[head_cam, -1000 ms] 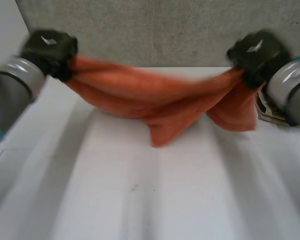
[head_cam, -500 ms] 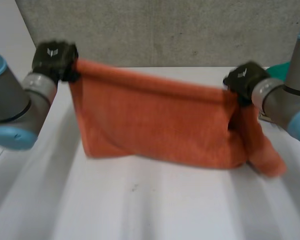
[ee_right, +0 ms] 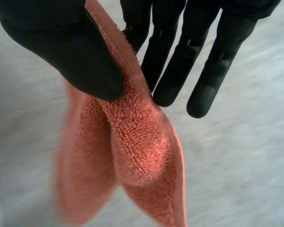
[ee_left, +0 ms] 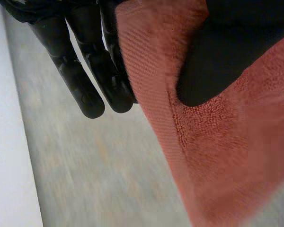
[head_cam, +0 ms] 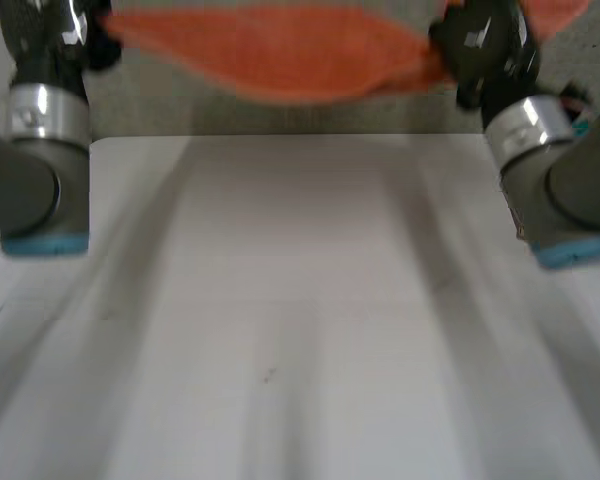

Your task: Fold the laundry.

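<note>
Left hand (head_cam: 52, 35) is grasping the orange towel (head_cam: 280, 50) at one upper end, and the right hand (head_cam: 485, 45) is grasping it at the other. The towel is hanging stretched between the two hands, its lower edge bowing down a little midway between them. It is hanging well above the white tabletop (head_cam: 300, 300) and is not touching it. A grey wall (head_cam: 280, 118) is standing behind the hands.

Left wrist view: the left hand (ee_left: 227, 47) is pinching the towel (ee_left: 227, 161) with its thumb pressing on the face of the cloth. The hemmed edge is running down just beside the fingers (ee_left: 83, 80), which are reaching straight past it. The towel is falling away below the thumb tip.

Right wrist view: the right hand (ee_right: 57, 42) is clamping a bunched part of the towel (ee_right: 137, 156) between the thumb and the nearest finger. The remaining fingers (ee_right: 208, 61) are pointing straight and are standing apart from the cloth. Below the thumb the towel is hanging doubled (terry pile facing outward, hem along the side nearest the fingers). A second layer is hanging beyond the thumb, too blurred to describe further.
</note>
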Available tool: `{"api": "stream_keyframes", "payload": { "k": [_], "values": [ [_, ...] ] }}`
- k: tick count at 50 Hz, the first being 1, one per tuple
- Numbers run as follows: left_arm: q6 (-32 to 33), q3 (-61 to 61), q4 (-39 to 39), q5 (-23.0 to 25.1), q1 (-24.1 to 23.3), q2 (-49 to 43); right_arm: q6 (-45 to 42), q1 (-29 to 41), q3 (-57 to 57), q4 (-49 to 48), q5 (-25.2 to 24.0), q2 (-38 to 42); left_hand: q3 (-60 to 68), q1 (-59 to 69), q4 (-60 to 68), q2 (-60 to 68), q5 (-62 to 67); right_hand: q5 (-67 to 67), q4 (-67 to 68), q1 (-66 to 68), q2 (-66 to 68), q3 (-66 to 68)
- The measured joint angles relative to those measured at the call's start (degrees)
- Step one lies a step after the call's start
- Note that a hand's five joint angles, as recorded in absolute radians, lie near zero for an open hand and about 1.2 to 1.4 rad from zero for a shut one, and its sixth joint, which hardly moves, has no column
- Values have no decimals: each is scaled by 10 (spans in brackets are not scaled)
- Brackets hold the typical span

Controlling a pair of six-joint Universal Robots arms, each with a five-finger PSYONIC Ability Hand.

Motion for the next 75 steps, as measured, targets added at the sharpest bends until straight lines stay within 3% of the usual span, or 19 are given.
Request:
{"api": "stream_keyframes", "payload": {
  "k": [7, 16, 18, 23, 31, 42, 52, 61, 75],
  "values": [
    [-6, -157, -5, 11, 6, 40, 27, 2, 71, 83, 2, 37, 0, 0, 0, 0, 0, 0, 0, 0, 0, 0],
    [-5, -236, -6, 36, 15, 49, 123, 1, 104, 129, 4, 119, 0, 0, 0, 0, 0, -14, -16, -1, -13, -17],
    [-4, -248, -8, 40, 19, 54, 149, 0, 107, 143, 3, 128, 0, 0, 0, 0, 0, -88, -90, -26, -79, -87],
    [-4, -264, -10, 43, 25, 78, 189, -4, 114, 170, 1, 121, 0, 0, 0, 0, 0, -399, -389, -331, -376, -384],
    [-6, -265, -49, 48, 23, 138, 253, -21, 134, 192, 0, 67, 0, 0, 0, 0, 0, -557, -549, -486, -535, -549],
    [-10, -181, -175, 62, -25, 214, 367, -50, 162, 230, -6, 38, 0, 0, 0, 0, 0, -558, -564, -495, -550, -561],
    [-11, -56, -258, 56, -69, 226, 373, -34, 127, 227, -6, 99, 0, 0, 0, 0, 0, -554, -563, -493, -549, -559],
    [-10, 39, -299, 38, -79, 220, 367, -11, 66, 226, -7, 176, 0, 0, 0, 0, 0, -518, -528, -476, -513, -523],
    [-10, 111, -323, 27, -95, 216, 386, 64, 63, 223, -4, 186, 0, 0, 0, 0, 0, -500, -509, -456, -496, -504]
  ]
}}
